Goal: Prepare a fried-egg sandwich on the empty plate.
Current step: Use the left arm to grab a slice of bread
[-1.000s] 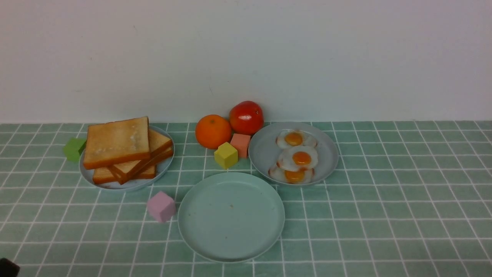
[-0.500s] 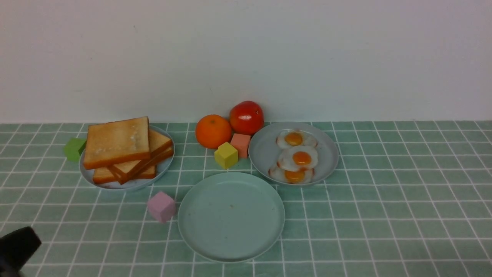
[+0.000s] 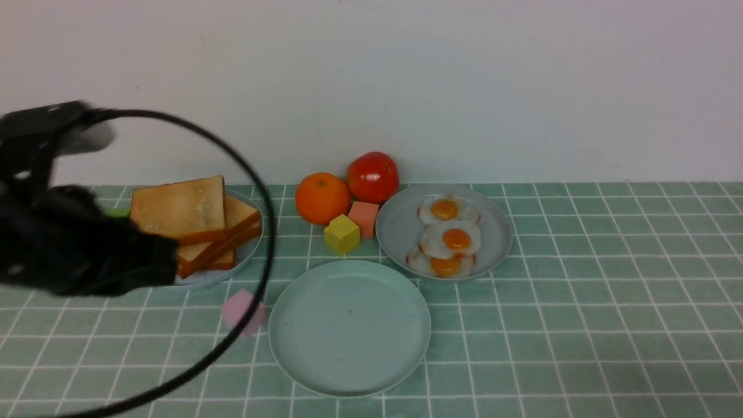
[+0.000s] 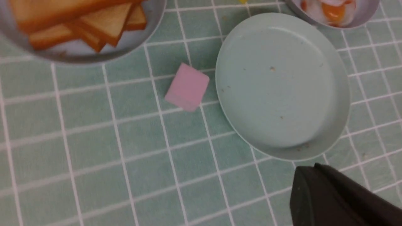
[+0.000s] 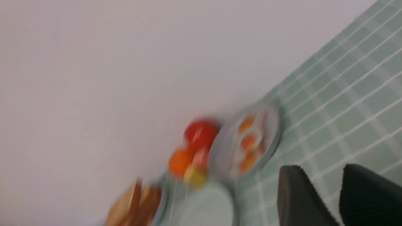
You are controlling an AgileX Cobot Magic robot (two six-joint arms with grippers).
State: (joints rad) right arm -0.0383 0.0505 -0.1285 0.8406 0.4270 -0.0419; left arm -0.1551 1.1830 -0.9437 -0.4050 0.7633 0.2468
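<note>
the left gripper (image 4: 317, 166) is closing on nothing, probably keeping slim while approaching the bread. the right gripper (image 5: 317, 166) is holding its fingers apart, maybe waiting for an egg. the toast slices (image 3: 179, 210) are lying stacked askew on a plate at left, looking golden with orange-brown crusts; the white, orange-yolked fried eggs (image 3: 454, 237) are overlapping on another. the green plate (image 3: 349, 328) is sitting bare between, awaiting the sandwich.
</note>
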